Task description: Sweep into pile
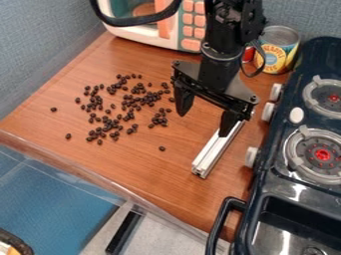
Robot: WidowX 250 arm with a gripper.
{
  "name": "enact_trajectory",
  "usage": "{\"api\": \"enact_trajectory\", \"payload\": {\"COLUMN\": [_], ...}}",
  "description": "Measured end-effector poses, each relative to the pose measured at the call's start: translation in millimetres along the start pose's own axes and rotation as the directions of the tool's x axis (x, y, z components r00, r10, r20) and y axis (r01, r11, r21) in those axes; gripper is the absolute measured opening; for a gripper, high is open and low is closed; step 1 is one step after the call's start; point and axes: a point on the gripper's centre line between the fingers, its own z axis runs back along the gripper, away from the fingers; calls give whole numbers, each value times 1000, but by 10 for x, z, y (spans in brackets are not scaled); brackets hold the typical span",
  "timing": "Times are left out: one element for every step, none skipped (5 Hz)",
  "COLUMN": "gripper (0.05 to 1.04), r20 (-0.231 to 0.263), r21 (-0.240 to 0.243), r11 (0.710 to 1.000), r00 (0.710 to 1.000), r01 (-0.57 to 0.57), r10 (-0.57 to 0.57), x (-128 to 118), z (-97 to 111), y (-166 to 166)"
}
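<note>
The tool (203, 124) hangs open over the brown wooden counter (153, 172), perhaps touching a silver bar (216, 149); dark beans (126, 118) lie scattered, blue-grey wall (40, 50) alongside.

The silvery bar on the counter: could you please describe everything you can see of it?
The bar is long, straight and silvery, apparently metal, with lengthwise grooves. It lies slantwise on the wooden counter, between the scattered dark beans and the stove, its far part partly behind the claw. One fingertip overlaps it in view; whether they touch, I cannot tell.
</note>
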Motion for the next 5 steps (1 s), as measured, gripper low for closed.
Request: {"api": "enact_trajectory", "payload": {"gripper": [1001, 1001, 1001, 1001, 1001], "r20": [-30, -24, -12, -2, 6], "r21": [0, -22, -29, -39, -55], "r11": [1000, 1000, 999, 999, 998], "r00": [1000, 999, 999, 999, 999], "r01": [3, 22, 36, 38, 34], "r10": [-3, -23, -37, -38, -34], "x": [-32, 2, 80, 143, 183], "z": [-95, -207, -320, -396, -458], "y": [-14, -67, -99, -132, -165]}}
